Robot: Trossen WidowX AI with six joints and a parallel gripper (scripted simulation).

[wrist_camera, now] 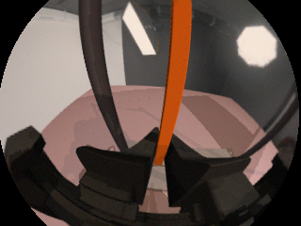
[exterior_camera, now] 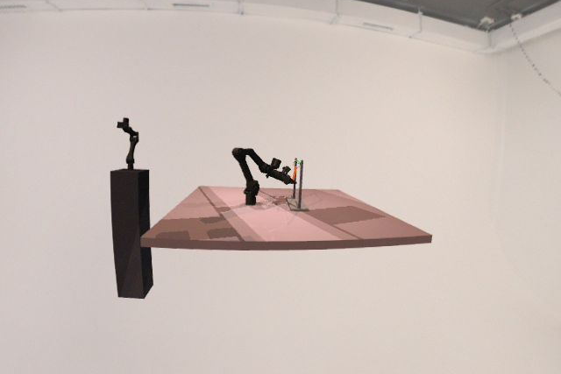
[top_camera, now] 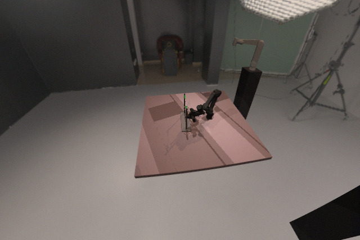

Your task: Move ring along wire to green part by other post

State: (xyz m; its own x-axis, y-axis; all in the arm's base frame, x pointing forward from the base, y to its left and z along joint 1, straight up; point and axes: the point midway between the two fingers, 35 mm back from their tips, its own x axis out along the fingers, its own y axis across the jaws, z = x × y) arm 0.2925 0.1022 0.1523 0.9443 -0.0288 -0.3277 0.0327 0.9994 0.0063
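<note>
The orange handle (exterior_camera: 294, 173) (wrist_camera: 176, 71) stands upright, its lower end between my fingers. My gripper (top_camera: 189, 116) (exterior_camera: 294, 181) (wrist_camera: 160, 130) is shut on it. In the wrist view the handle is between the left post (wrist_camera: 94, 52) and the right post (wrist_camera: 277, 124), nearer the left one. Two dark posts (top_camera: 186, 120) (exterior_camera: 301, 184) rise from a grey base (exterior_camera: 296, 203) (wrist_camera: 213, 153). Green parts (top_camera: 184, 96) show at the post tops. The ring is small and faint near the wire's height; its exact place and any contact with the wire cannot be told. It is outside the wrist view.
The pink table (top_camera: 203, 155) (exterior_camera: 316, 234) carries the arm (top_camera: 211, 100) (exterior_camera: 246, 171) and the post stand. The arm reaches in from one side of the stand. Another arm on a dark pedestal (top_camera: 247, 92) (exterior_camera: 130, 225) stands beyond the table edge.
</note>
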